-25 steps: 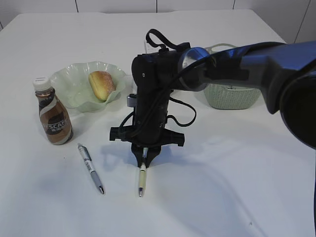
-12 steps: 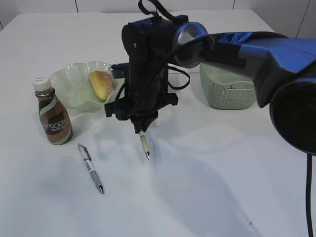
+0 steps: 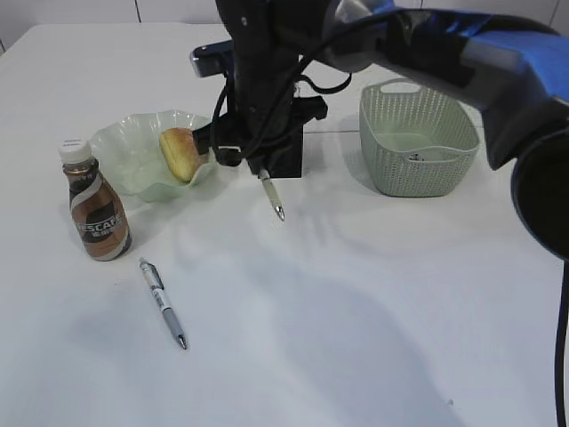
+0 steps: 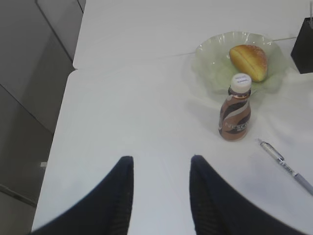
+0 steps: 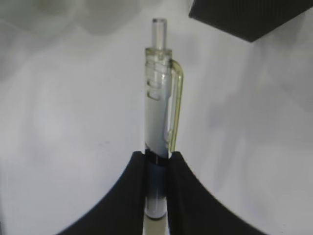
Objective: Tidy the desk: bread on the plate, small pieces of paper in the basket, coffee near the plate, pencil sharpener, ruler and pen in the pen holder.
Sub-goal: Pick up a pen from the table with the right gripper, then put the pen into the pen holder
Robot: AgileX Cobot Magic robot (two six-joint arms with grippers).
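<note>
My right gripper [image 3: 263,169] is shut on a clear pen [image 3: 271,194] and holds it in the air, tip hanging down, just in front of the black pen holder [image 3: 286,149]. In the right wrist view the pen [image 5: 159,93] stands clamped between the jaws [image 5: 157,159], with a corner of the pen holder [image 5: 249,17] above it. A second pen [image 3: 164,302] lies on the table. The bread [image 3: 182,153] sits on the green plate [image 3: 124,156]. The coffee bottle [image 3: 96,209] stands in front of the plate. My left gripper [image 4: 161,164] is open and empty over bare table.
A green basket [image 3: 418,173] stands at the right, with small paper bits inside. The left wrist view shows the bottle [image 4: 235,115], bread [image 4: 249,61], plate [image 4: 210,63], lying pen [image 4: 286,166] and the table's left edge [image 4: 63,98].
My right gripper has lifted the clear pen off the table and carried it up and back toward the pen holder. The other pen, bottle and bread have not moved.
</note>
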